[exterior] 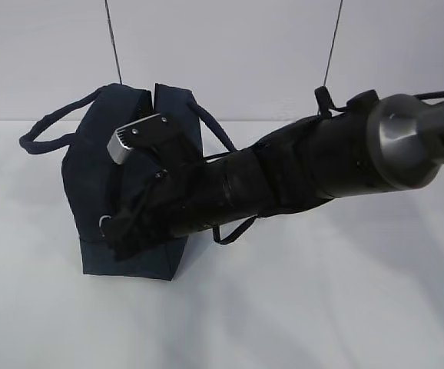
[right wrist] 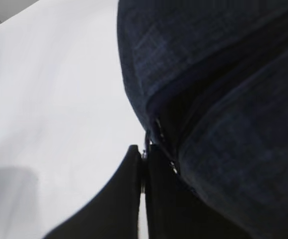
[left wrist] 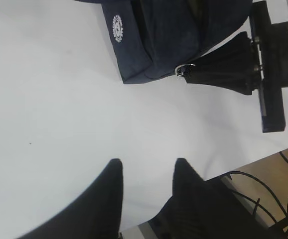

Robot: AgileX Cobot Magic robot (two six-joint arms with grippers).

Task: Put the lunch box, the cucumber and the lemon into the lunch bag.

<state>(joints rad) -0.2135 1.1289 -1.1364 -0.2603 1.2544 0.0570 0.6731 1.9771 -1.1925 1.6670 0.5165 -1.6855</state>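
Exterior view first: the boxy dark navy fabric lunch bag stands on the white tabletop at about nine o'clock from centre, its two looped handles splayed out to either side and the top seam parted. Reaching in from three o'clock, the black right arm stretches across the middle, and the right gripper sits low against the bag's near end, right by the silver ring pull. Up close on the right wrist camera, those two black fingers are pressed tight together, pinching a small metal piece at the zipper's end, with the navy cloth filling everything from twelve to four o'clock. Over on the left wrist camera, the left gripper hangs above bare table, well apart from the bag, its jaws parted with nothing between them. Lunch box, cucumber and lemon: none visible in any view.
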